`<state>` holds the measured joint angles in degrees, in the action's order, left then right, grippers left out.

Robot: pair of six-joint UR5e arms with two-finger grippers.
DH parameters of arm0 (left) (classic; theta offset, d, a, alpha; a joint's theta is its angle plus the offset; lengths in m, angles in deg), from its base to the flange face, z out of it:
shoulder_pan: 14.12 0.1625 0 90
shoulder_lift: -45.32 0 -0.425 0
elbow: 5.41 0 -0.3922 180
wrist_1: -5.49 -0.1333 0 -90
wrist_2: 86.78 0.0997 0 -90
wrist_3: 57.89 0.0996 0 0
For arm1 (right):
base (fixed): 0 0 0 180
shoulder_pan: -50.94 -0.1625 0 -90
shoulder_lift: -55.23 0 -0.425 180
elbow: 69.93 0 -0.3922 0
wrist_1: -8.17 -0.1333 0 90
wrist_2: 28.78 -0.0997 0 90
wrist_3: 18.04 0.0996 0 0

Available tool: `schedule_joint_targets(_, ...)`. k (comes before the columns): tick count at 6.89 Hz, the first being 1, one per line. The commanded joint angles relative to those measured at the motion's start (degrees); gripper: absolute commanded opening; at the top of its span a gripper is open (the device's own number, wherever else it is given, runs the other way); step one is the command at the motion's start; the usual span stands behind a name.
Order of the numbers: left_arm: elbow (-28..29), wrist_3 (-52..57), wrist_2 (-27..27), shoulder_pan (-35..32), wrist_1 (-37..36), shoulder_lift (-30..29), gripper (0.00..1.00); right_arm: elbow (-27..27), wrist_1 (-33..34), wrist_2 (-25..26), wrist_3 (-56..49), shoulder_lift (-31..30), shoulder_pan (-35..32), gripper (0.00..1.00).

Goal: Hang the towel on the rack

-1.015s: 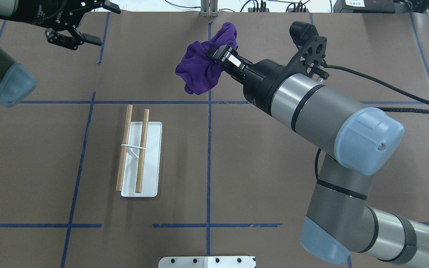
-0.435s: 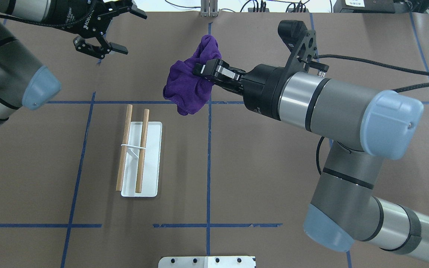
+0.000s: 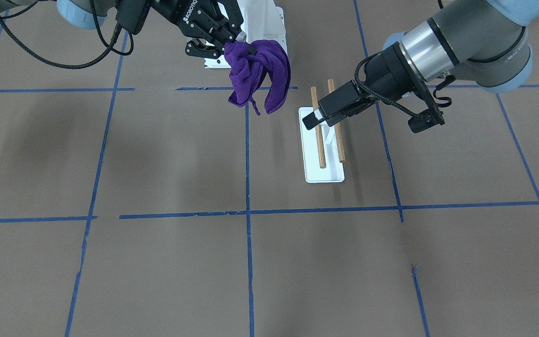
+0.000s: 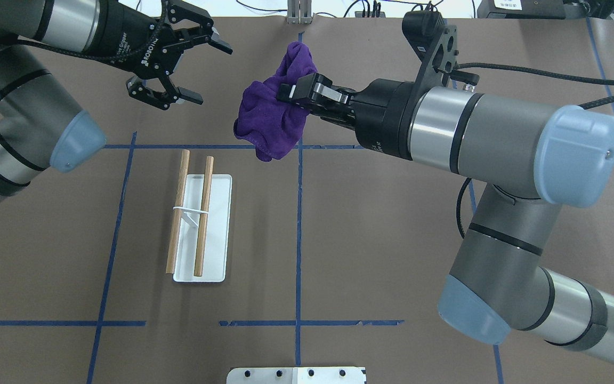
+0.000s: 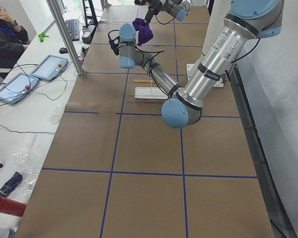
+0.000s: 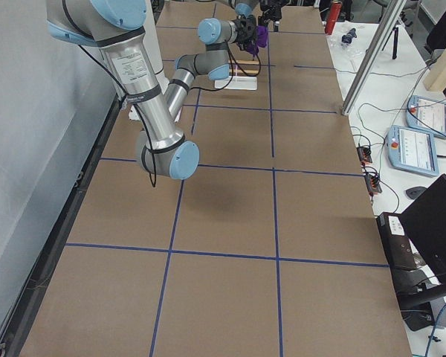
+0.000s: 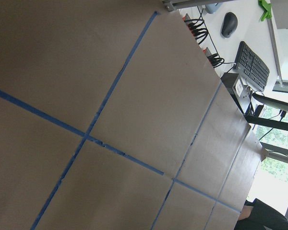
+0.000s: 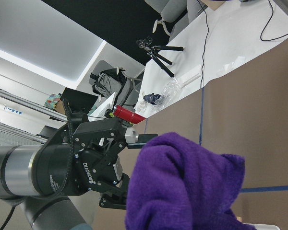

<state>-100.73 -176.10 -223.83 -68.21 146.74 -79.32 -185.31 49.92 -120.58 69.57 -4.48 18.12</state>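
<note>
Two arms work over a brown surface (image 4: pixel 371 240) marked with blue tape lines (image 4: pixel 299 213).

Left gripper (image 4: pixel 214 76): fingers (image 4: pixel 190 97) spread wide. It is raised off the surface beyond the rack's far end and points toward the towel, not touching it.

Rack (image 4: pixel 217 234): stands on the surface in the left half. It has a white base plate (image 4: pixel 216 256) and two wooden dowels (image 4: pixel 204 213) lying parallel.

Towel (image 4: pixel 267 117): purple and bunched. It hangs in the air past the rack's far end and to its right, apart from it, near the centre tape line.

Right gripper (image 4: pixel 292 94): fingers pinch the towel's upper folds, and the rest droops below.
</note>
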Motion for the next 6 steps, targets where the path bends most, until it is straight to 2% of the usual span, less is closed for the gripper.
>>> schedule_joint_targets(1, -0.2, -1.2, -2.2, 2.0, -0.1, -1.3, 1.0, 0.0, -0.1, -0.1, -0.1, 0.0, -0.2, 0.0)
schedule_joint_targets(4, -0.6, -4.3, -2.2, 4.1, 0.2, -2.8, 1.0, 0.0, -0.4, -0.1, -0.1, 0.0, -0.3, 0.0)
schedule_joint_targets(5, -0.6, -4.7, -2.0, 4.7, 0.1, -2.8, 0.95, 0.0, -0.4, -0.1, 0.0, 0.0, -0.3, 0.0)
schedule_joint_targets(6, -0.6, -4.7, -2.0, 4.7, 0.1, -2.8, 0.79, 0.0, -0.4, -0.1, 0.0, 0.0, -0.3, 0.0)
